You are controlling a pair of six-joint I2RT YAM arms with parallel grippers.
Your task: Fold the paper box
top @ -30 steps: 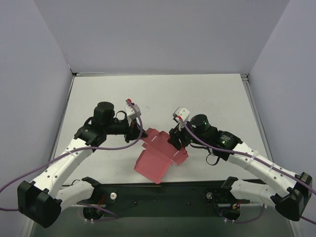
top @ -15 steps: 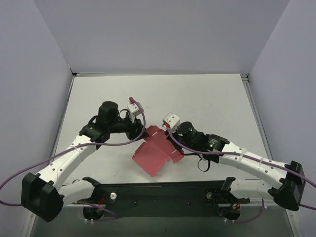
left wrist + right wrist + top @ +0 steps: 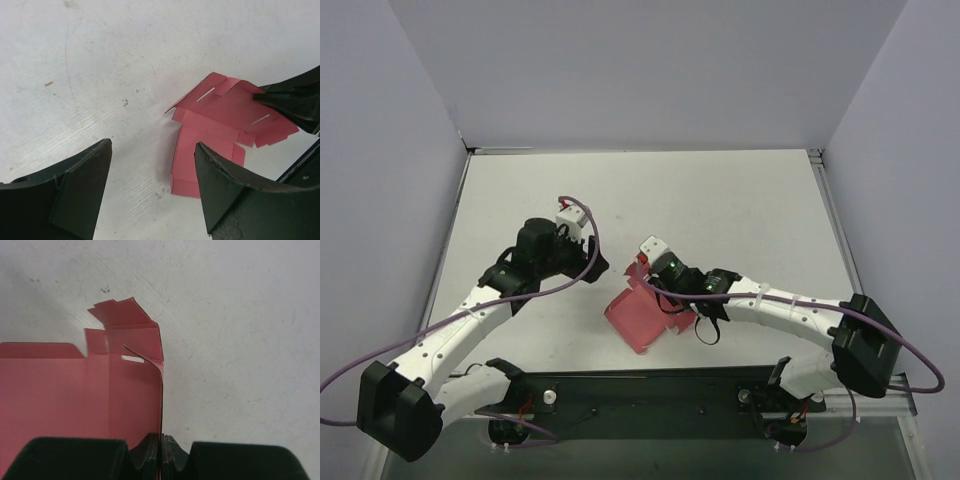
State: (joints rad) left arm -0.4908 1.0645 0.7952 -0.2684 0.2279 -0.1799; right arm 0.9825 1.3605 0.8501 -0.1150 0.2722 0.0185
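On a white, lightly scuffed table [image 3: 740, 200], shut in by pale grey walls [image 3: 640, 70] at the left, back and right, a black rail [image 3: 650, 385] runs along the near edge. From that rail the left arm [image 3: 460, 325] and the right arm [image 3: 790, 310], both white and black, reach toward the middle.

Left of centre, the left gripper [image 3: 152, 150] stands wide open, its two dark fingers spread with bare table between them. It holds nothing and touches nothing, and hangs just to the left of the paper box [image 3: 638, 318].

This box, thin pink-red card, lies near the middle of the table, toward the near edge. It is partly folded: one panel lies flat, and a part with short slits and small flaps is raised above it.

Right of it, the right gripper [image 3: 161, 452] is closed on the card. Its fingers are pressed together with one edge of a broad panel pinched between them.

By count: one box, with two slits showing in the left wrist view. Two arms, two grippers, and two purple cables [image 3: 380, 360], one along each arm.
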